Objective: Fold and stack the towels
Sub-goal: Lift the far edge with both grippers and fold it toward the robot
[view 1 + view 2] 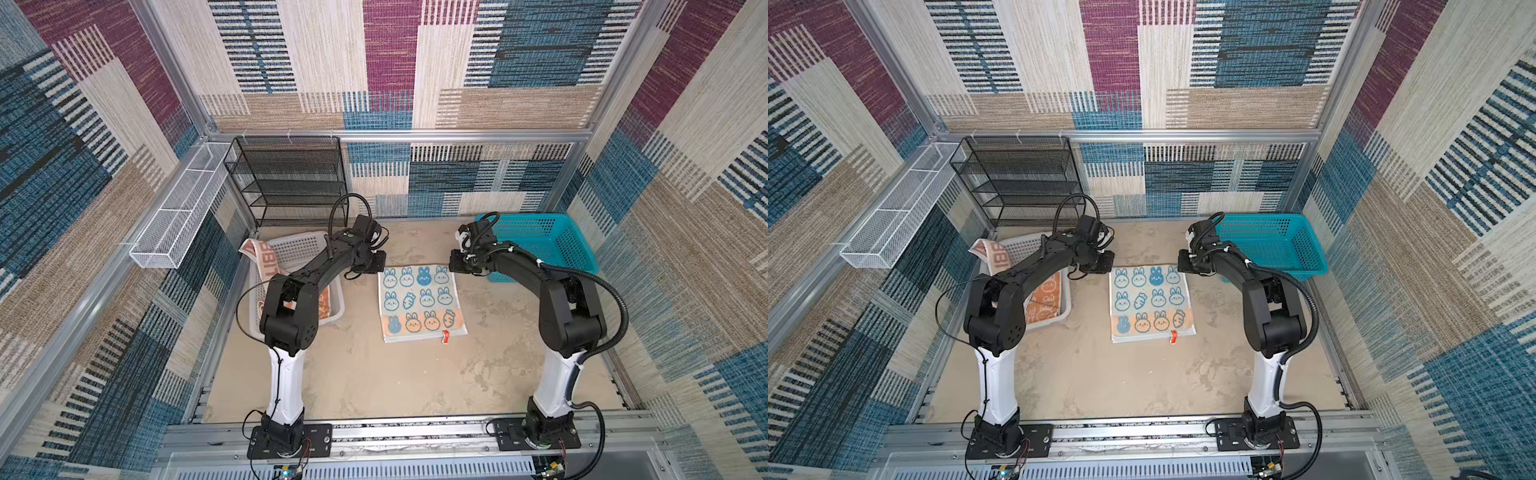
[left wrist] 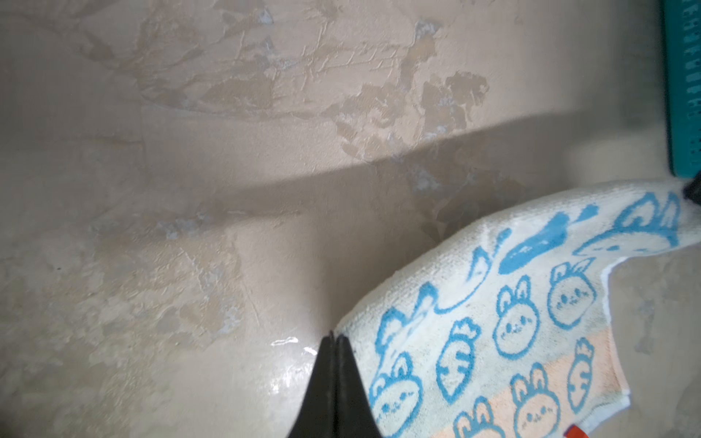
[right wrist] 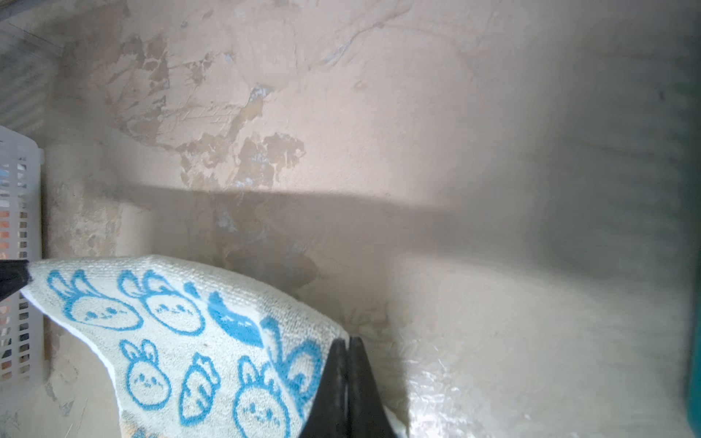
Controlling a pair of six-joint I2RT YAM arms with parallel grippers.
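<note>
The sand-coloured counter point(image 1: 374, 382) fills the floor of the patterned enclosure in both top views, with an arm mounted at each near corner. Against the far wall on the left stands a black mesh rack point(image 1: 291, 178), and a long white wire tray point(image 1: 183, 208) hangs on the left wall beside it. At the far right sits a teal basket point(image 1: 577, 245). A pale plastic basket point(image 1: 337, 305) rests at the left, under the left arm. It holds two of the towels. The lettered towel point(image 1: 266, 262) is draped over its far left rim. The orange-rabbit towel point(image 1: 1046, 299) lies inside it, partly hidden by the arm. The blue-rabbit towel point(image 1: 417, 299) lies spread in the middle of the counter between the two baskets, with its orange band toward the near edge. The left fingers point(image 2: 326, 371) are pressed together on its far left corner. The right fingers point(image 3: 333, 379) are pinched on its far right corner. In both wrist views the towel's far edge is raised off the counter and sags between the two grips, while the near part lies flat. A dark shadow band crosses the counter beyond the lifted edge. A small red tag point(image 1: 445, 336) sticks out at the towel's near edge.
</note>
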